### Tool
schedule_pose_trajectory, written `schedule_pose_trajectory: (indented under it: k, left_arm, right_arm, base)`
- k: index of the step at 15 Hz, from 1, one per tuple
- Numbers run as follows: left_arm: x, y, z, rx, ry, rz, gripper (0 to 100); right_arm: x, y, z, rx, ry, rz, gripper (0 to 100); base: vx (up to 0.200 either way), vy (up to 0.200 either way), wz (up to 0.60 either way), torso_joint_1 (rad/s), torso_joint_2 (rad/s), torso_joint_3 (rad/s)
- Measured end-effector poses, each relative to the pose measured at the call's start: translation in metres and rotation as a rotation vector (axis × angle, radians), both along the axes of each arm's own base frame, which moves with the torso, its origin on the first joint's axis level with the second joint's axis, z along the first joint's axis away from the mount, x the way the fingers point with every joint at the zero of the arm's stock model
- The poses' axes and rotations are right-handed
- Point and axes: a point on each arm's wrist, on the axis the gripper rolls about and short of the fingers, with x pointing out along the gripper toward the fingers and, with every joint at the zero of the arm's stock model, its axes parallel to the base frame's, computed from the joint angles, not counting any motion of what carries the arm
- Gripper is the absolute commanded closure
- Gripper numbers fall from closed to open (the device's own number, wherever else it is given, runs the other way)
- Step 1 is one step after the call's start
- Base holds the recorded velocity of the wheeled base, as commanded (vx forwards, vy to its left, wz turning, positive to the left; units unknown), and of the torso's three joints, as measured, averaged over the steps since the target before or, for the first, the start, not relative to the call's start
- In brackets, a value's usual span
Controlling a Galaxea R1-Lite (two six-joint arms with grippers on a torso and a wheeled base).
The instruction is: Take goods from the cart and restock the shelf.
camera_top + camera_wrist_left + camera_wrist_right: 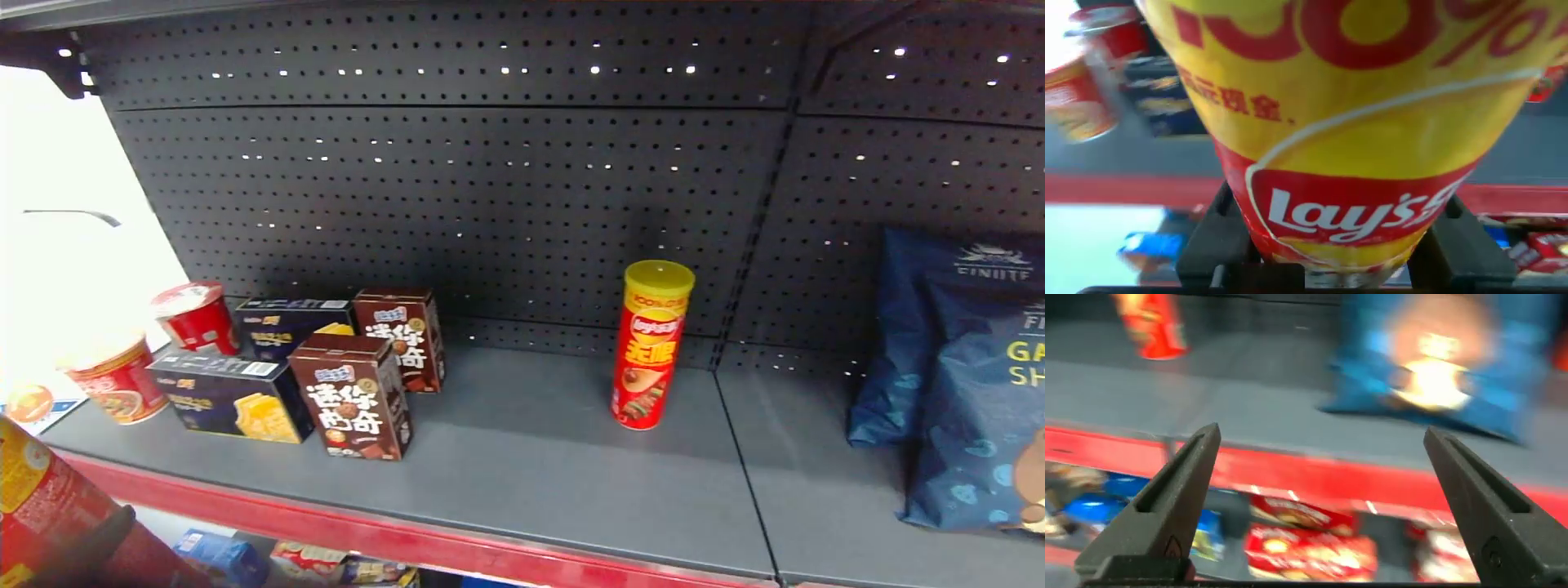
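Well, down at the left, just below the shelf's red lip [343, 523], the left gripper [1331, 245] is clamped on a red-and-yellow chip can [1355, 131]. Its dark fingers [1221, 237] press in from both sides near one end, which I take as leaving the length of the tube free to go in over the edge. On the grey shelf [531, 465] above it, the left end is already stocked in matching pairs running front to back: two cup noodles [114, 380], two dark blue boxes [233, 400] and two brown boxes [355, 400]. Past an open stretch stands a twin can [651, 347], upright and alone with bare board around it, so the held one most likely belongs beside it. Farther right, beyond the seam in the board, blue bags [971, 392] lean against the pegboard back. The right gripper [1327, 514] hangs out in front of the red lip with its jaws spread wide and nothing between them. What look like more packets [1306, 547] lie on the level below, though they are too smeared to be sure.
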Motion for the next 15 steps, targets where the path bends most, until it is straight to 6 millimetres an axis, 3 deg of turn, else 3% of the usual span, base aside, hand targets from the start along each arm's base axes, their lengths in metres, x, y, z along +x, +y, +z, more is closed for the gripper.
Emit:
schedule_pose_trajectory:
  k: [10,12,15]
  left_arm:
    - [-0.010,0.004,0.020,0.043,-0.026,0.132,100]
    - [-0.021,0.005,0.025,0.066,0.028,0.135,100]
    - [-0.036,0.006,0.034,0.074,-0.030,0.135,100]
  right_arm:
    - [0.000,0.000,0.002,0.011,0.002,-0.010,0]
    - [0.001,0.000,0.024,0.054,-0.017,0.015,0]
    - [0.019,0.001,0.086,0.089,0.016,0.183,0]
  base:
    - [0.000,0.000,0.00,0.000,0.00,0.000]
    - [0.000,0.000,0.00,0.000,0.00,0.000]
    - [0.000,0.000,0.00,0.000,0.00,0.000]
